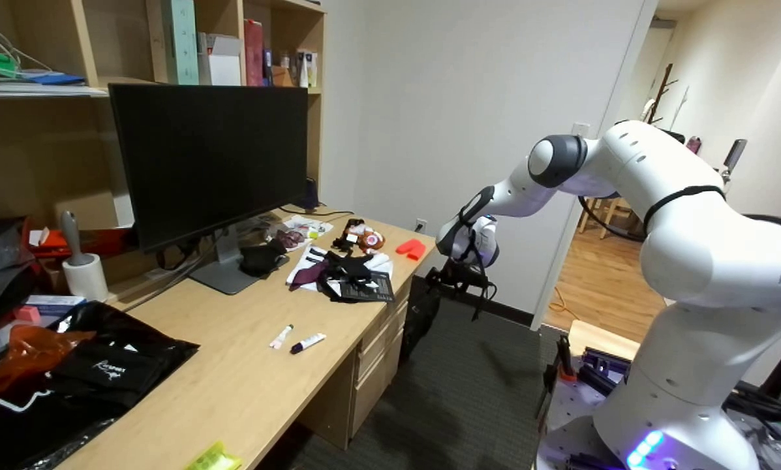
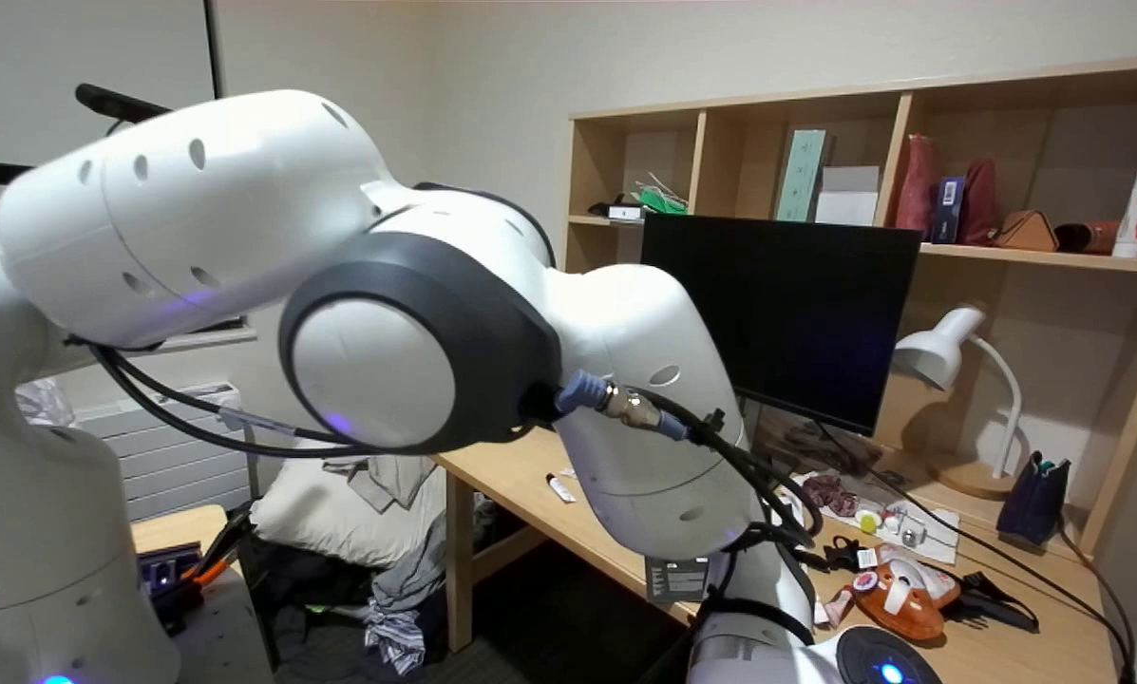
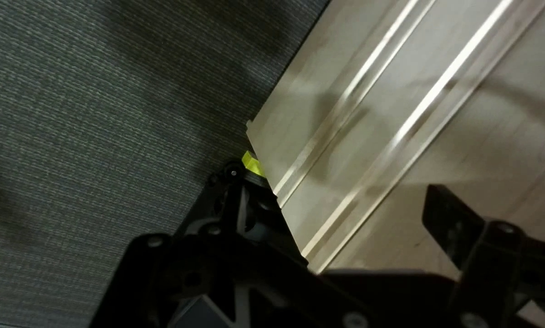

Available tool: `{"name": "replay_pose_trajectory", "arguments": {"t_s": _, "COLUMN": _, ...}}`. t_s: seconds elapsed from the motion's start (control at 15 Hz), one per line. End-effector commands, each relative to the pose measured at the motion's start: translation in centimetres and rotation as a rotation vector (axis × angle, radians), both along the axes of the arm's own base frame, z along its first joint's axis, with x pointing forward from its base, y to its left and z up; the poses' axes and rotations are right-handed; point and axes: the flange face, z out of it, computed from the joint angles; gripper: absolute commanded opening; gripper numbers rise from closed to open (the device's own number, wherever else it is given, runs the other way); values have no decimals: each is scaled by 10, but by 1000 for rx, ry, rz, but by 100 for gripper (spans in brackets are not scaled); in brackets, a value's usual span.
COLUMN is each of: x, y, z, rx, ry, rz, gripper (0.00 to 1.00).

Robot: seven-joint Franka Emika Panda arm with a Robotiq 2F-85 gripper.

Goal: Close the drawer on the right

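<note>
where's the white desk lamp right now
The white lamp stands at right in an exterior view, between the black monitor and the dark blue pouch.

Drawer: light tan wood-laminate, plain flat front. Runs diagonally beyond the fingers in the wrist view. Whether fully closed: cannot tell.

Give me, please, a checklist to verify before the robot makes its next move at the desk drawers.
Gripper is empty: ok, jaws apart, nothing held.
Drawer fronts in wrist view: ok, seen at its right.
Which front stands out, if any: cannot tell from these angles.
Gripper touching a front: cannot tell, depth unclear.
Gripper visible in both exterior views: not ok, missing from an exterior view.
Desk edge free of loose things: not ok, a red object lies close to it.
</note>
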Motion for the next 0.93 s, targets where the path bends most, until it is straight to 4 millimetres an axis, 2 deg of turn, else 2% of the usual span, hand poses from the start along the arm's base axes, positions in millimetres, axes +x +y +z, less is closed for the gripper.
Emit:
{"name": "replay_pose_trajectory", "arguments": {"t_s": 0.0, "x": -43, "y": 11, "z": 23, "rx": 31, "ry": 45, "rz": 191, "gripper": 100}}
{"name": "replay_pose_trajectory", "arguments": {"t_s": 0.13, "x": -61, "y": 20, "z": 37, "rx": 34, "ry": 49, "rz": 291, "gripper": 100}}
{"name": "replay_pose_trajectory", "arguments": {"t_s": 0.33, "x": -80, "y": 40, "z": 70, "rx": 37, "ry": 48, "rz": 440, "gripper": 100}}
{"name": "replay_pose_trajectory", "arguments": {"t_s": 0.53, "x": -91, "y": 67, "z": 111, "rx": 19, "ry": 6, "rz": 553, "gripper": 100}}
{"name": "replay_pose_trajectory", "arguments": {"t_s": 0.67, "x": -96, "y": 84, "z": 142, "rx": 46, "ry": -37, "rz": 543, "gripper": 100}}
{"name": "replay_pose_trajectory", "arguments": {"t_s": 0.73, "x": -77, "y": 66, "z": 107, "rx": 32, "ry": -14, "rz": 505, "gripper": 100}}
{"name": "replay_pose_trajectory", "arguments": {"t_s": 0.87, "x": -82, "y": 78, "z": 132, "rx": 32, "ry": -30, "rz": 518, "gripper": 100}}
